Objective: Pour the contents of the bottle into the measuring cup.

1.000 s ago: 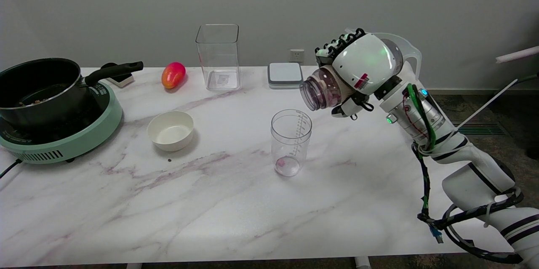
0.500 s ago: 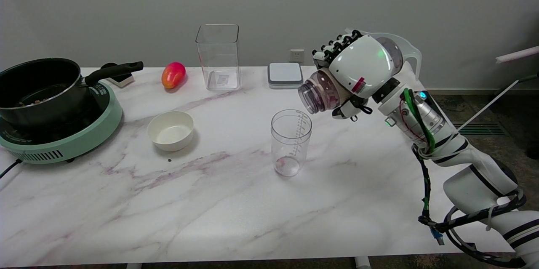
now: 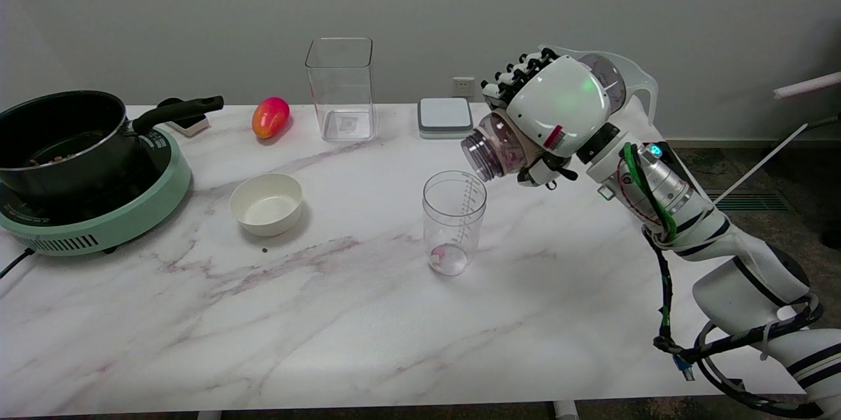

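Slowly the right hand [image 3: 558, 114], wrapped around the clear bottle [image 3: 493, 150], has drifted left and tipped further; the bottle's open mouth now hangs just above the right rim of the measuring cup [image 3: 453, 223]. The cup stands mid-bench with something pinkish at its bottom, so I'd judge the pour barely begun. A white bowl [image 3: 266, 203], a square clear container [image 3: 340, 88], a pot on its burner [image 3: 66, 144] and a mango [image 3: 270, 116] sit well apart; nothing blocks the way.
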